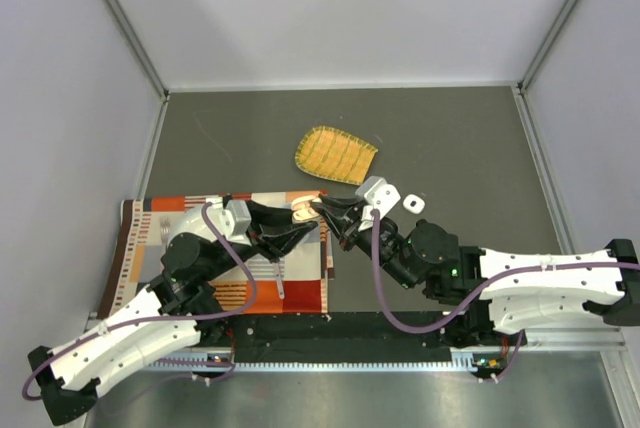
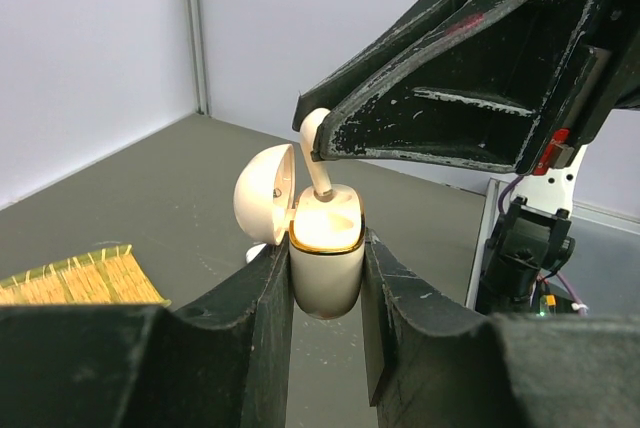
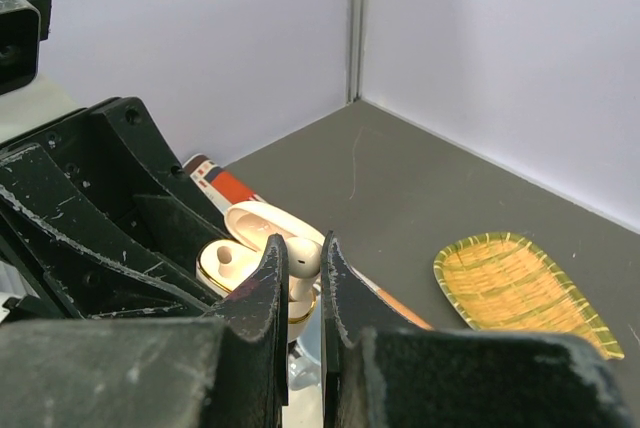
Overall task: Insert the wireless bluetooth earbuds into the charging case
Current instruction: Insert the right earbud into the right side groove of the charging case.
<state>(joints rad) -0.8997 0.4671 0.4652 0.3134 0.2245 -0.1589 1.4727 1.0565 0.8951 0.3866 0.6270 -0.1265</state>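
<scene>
Right gripper point(image 2: 318, 156) pinched on earbud point(image 2: 316, 153), stem angled down into open charging case point(image 2: 325, 253), bud head not seated. Left gripper point(image 2: 327, 283) clamped on case body, lid flipped back. Both meet above patterned cloth point(image 1: 305, 293). Woven tray point(image 1: 335, 155) well apart, further back on grey table point(image 1: 460, 138). Small white piece point(image 1: 414, 204) beside right wrist.

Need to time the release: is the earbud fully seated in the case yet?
Not seated. The earbud, pinched by the right gripper, has only its stem tip inside the open charging case, which the left gripper holds upright.
</scene>
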